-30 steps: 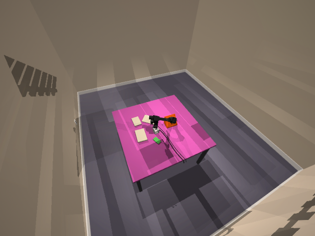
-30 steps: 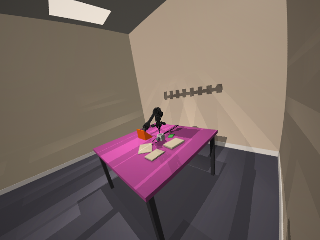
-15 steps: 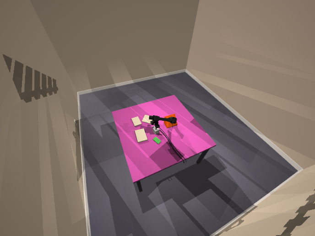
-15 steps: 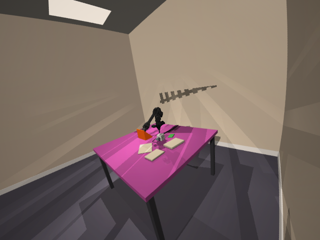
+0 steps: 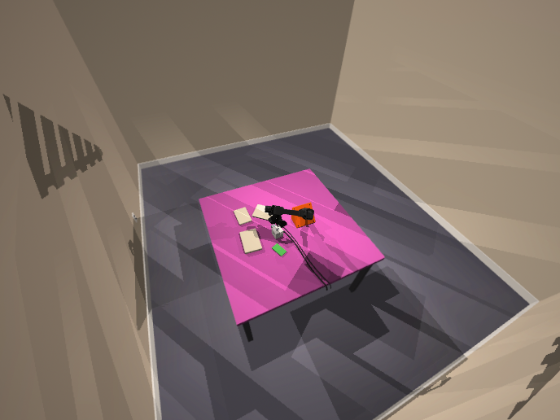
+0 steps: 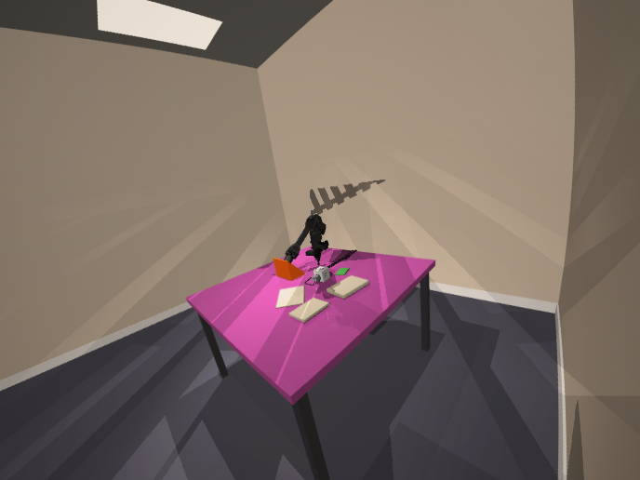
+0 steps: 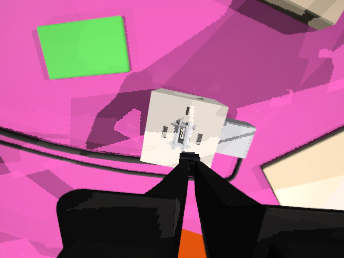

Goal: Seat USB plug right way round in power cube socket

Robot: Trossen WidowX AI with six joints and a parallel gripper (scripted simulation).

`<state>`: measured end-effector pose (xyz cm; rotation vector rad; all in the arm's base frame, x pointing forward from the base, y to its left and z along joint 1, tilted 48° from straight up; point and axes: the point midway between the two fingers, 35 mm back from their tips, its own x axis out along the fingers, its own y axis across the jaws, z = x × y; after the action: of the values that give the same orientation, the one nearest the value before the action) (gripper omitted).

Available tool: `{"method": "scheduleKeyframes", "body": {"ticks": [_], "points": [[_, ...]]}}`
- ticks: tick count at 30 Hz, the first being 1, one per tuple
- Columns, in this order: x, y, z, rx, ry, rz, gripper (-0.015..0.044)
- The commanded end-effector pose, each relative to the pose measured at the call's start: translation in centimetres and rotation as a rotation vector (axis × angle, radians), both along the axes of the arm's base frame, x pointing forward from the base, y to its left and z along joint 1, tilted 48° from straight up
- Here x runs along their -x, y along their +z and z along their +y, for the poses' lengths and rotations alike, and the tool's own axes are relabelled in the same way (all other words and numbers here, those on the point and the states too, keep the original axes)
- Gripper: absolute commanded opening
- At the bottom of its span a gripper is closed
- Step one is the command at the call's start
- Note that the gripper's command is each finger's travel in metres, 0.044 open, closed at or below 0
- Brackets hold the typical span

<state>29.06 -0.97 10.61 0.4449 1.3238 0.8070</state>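
Gripper [image 5: 281,225] [image 6: 318,262] [image 7: 191,166] clenched on a small dark pc at the tips, approx lower ctr of wrist frame; looks like the USB plug [image 7: 189,156], can't tell its orientation or seating depth. Power cube [image 5: 277,232] [image 6: 322,273] [image 7: 162,107] on pink table [image 5: 262,289] [image 6: 289,356] [image 7: 25,105], mid-frame in top view, lower ctr in ext. view; top face w/ slots & ctr fitting visible in wrist cam. Grey plug [image 7: 237,139] at cube's R side in that view, black cable [image 7: 80,151] running off L edge. Green block [image 5: 278,249] [image 6: 342,271] [image 7: 84,47] near cube, upper L of wrist frame.
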Motion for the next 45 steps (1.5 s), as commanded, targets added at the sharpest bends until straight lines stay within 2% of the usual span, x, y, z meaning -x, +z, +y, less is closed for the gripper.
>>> {"method": "scheduleKeyframes", "body": {"ticks": [1, 45], "points": [[0.0, -0.02, 0.01, 0.004, 0.071, -0.078, 0.0], [0.0, -0.02, 0.01, 0.047, 0.85, -0.925, 0.0]]}}
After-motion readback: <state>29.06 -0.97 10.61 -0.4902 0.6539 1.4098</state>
